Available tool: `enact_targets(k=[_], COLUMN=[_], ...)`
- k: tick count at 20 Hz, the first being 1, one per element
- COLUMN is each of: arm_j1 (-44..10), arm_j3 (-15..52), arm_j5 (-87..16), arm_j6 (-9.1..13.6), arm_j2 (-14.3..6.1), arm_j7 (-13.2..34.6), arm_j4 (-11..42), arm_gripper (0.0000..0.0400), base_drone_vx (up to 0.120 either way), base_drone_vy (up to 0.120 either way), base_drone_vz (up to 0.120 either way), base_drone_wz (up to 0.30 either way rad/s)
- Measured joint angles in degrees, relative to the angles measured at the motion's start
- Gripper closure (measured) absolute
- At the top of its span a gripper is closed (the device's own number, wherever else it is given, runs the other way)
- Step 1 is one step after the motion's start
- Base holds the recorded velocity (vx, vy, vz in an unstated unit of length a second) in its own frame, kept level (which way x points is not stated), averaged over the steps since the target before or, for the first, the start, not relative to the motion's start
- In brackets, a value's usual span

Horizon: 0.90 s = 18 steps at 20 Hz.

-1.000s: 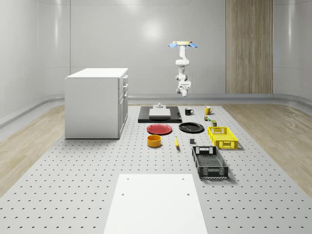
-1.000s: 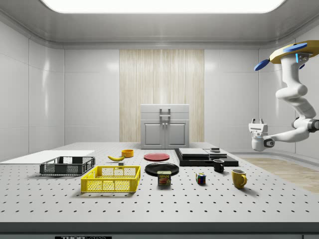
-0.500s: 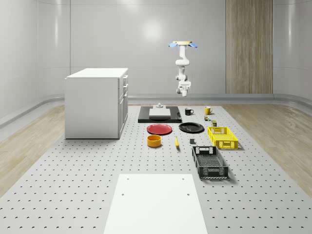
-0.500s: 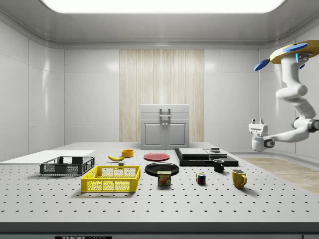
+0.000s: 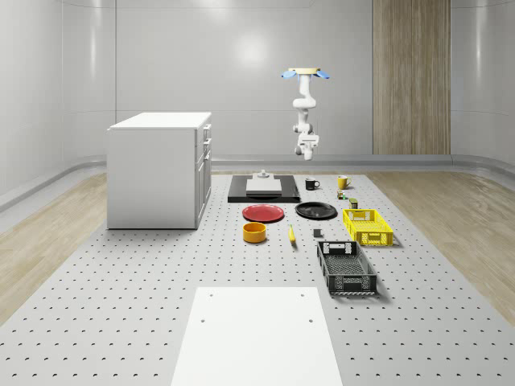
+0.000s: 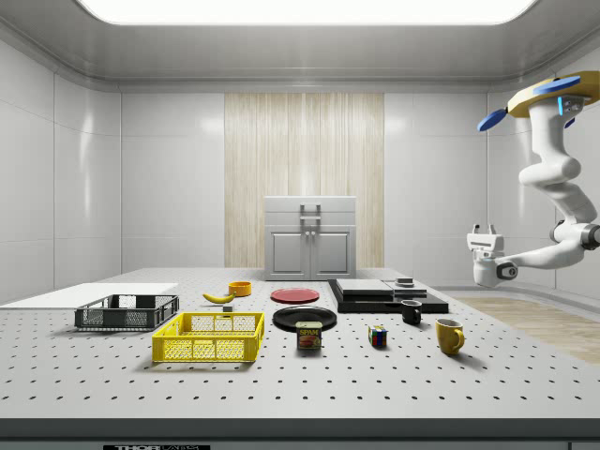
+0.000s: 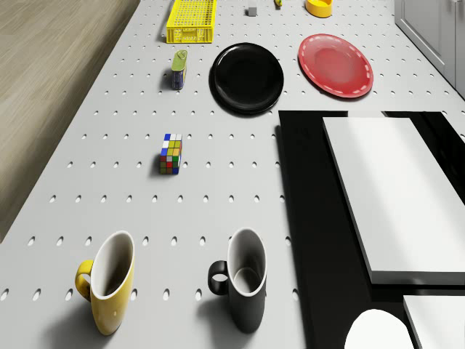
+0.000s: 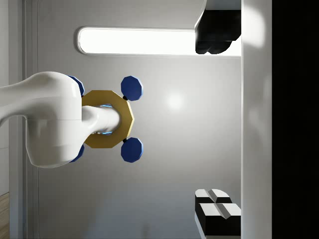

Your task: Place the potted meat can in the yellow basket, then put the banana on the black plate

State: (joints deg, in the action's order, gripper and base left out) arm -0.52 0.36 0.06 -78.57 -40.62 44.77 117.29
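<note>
A: Where does the drone (image 6: pixel 555 97) sit, and the hand (image 6: pixel 484 231)?

B: The drone hovers high at the side view's right, past the far end of the worktop (image 5: pixel 161 273) as the whole-scene view looks at it; the arm bends down from it and the hand points upward, in the air, well above the yellow mug (image 6: pixel 449 336) and black mug (image 6: pixel 412 312); in the wrist view its two fingers (image 8: pixel 218 208) stand wide apart, so the hand is open and holds nothing.

A: And the task's things?

B: The potted meat can (image 6: pixel 309 336) stands on the worktop just beside the yellow basket (image 6: pixel 210 337), between it and the Rubik's cube (image 6: pixel 378 337), and near the black plate (image 6: pixel 304 317); the banana (image 6: pixel 218 297) lies further along by the orange bowl (image 6: pixel 240 288), apart from the black plate; the red plate (image 7: pixel 335 64) rests next to the black one; the black basket (image 5: pixel 345 267) sits beyond the yellow basket, nearer the whole-scene camera.
</note>
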Motion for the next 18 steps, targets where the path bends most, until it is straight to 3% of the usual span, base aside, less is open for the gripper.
enact_targets(k=[18], arm_j1=[-0.6], arm_j3=[1.8], arm_j5=[-2.5], arm_j6=[-0.8], arm_j2=[-0.6], arm_j7=[0.3], arm_j4=[0.6], arm_gripper=[0.0000], base_drone_vx=[0.120], base_drone_vy=[0.120], base_drone_vz=[0.000], base_drone_wz=[0.000])
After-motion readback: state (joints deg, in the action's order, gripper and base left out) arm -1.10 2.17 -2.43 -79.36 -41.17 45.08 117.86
